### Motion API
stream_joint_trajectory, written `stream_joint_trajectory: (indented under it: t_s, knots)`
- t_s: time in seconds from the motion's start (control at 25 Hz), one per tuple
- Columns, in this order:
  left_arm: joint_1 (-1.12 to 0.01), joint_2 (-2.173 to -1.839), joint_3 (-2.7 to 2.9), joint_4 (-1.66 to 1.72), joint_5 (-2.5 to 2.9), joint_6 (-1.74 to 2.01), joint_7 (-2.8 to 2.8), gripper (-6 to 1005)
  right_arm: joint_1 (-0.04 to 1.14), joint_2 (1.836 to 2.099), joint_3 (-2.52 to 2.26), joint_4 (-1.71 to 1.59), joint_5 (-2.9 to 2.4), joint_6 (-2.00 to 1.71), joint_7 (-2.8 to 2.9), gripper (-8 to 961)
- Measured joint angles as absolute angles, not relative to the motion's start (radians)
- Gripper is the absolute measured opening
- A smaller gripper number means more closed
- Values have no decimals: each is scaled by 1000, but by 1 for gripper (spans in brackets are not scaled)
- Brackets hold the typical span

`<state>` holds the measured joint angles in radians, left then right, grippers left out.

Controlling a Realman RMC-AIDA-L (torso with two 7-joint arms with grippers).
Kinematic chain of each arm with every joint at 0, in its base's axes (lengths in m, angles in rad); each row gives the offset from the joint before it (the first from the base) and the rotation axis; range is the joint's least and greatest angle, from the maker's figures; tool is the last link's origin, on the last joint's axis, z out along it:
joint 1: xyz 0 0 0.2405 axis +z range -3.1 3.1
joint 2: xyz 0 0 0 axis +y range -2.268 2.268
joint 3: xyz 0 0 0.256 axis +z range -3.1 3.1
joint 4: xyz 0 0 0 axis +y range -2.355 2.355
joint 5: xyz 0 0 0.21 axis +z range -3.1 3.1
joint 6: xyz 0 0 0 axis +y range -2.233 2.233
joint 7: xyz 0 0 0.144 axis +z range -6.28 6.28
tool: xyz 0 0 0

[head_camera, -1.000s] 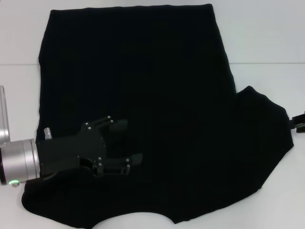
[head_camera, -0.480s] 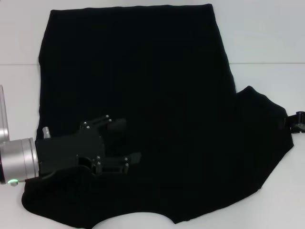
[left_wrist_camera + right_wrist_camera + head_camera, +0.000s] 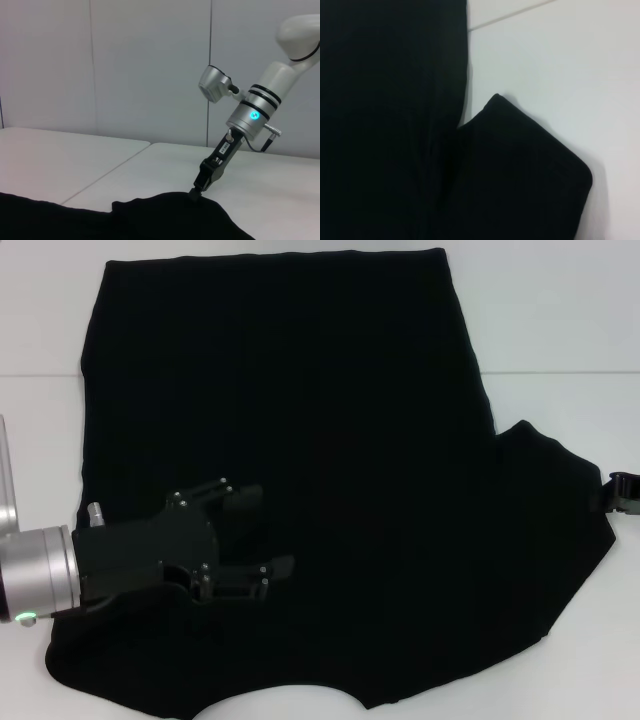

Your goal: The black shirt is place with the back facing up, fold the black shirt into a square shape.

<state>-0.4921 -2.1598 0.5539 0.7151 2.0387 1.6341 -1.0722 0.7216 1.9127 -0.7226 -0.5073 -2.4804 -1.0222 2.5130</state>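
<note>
Shirt (image 3: 300, 440) spread flat on white table (image 3: 560, 320), left gripper (image 3: 262, 532) over its near left part, fingers apart, right gripper (image 3: 195, 195) touching the right sleeve edge, finger state unclear.

Left pincer (image 3: 255, 530) spread wide, raised; right pincer (image 3: 196, 194) angled down.

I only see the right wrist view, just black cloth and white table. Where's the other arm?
Observer: The left gripper is over the near left part of the shirt, jaws open.
Operator: Where's my arm?
Observer: The right gripper tilts down onto the tip of the sleeve on the robot's right.
Operator: Is there a sleeve on the other side?
Observer: None sticks out there; the left edge runs straight.
</note>
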Motion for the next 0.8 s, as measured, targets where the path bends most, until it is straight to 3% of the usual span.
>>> stream_joint_trajectory:
  t_s: [0.32, 0.8]
  knots:
    - [-489, -2161, 545, 713, 2039, 1632, -1072, 933, 700, 1913, -713, -517, -2473, -1027, 2510, 3]
    - [-486, -2161, 540, 713, 2039, 1640, -1072, 933, 688, 1916, -705, -523, -2471, -1082, 2510, 28]
